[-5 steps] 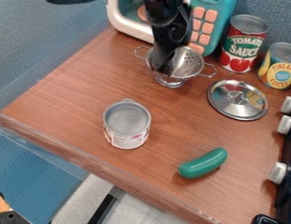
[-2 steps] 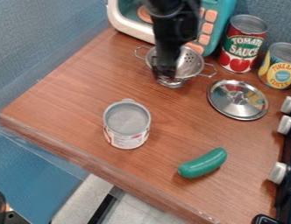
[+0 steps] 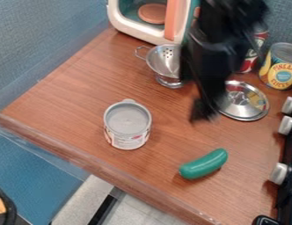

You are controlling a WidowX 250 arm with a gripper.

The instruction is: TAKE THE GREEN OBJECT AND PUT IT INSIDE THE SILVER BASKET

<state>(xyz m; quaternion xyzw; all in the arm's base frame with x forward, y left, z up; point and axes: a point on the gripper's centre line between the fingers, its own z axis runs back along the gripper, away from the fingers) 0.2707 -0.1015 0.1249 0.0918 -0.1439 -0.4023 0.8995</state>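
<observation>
1. Green thing (image 3: pixel 204 164): hasn't budged, lying on the counter (image 3: pixel 84 94), nothing holding it.
2. Gripper (image 3: pixel 203 115): just swung off the basket (image 3: pixel 165 61), now at the green thing's 12 o'clock, well nearer. Can't tell if it's open or closed.
3. Can (image 3: pixel 127 121) sits at its 10 o'clock, basket roughly 11:30. Looks like the approach tbh, grab's still to do.

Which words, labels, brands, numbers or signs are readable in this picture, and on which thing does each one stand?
"PINEAPPLE": on the yellow can; smaller print below is blurred.
Red can: lettering mostly hidden, not readable.
White-labelled can: print too small to read.
</observation>
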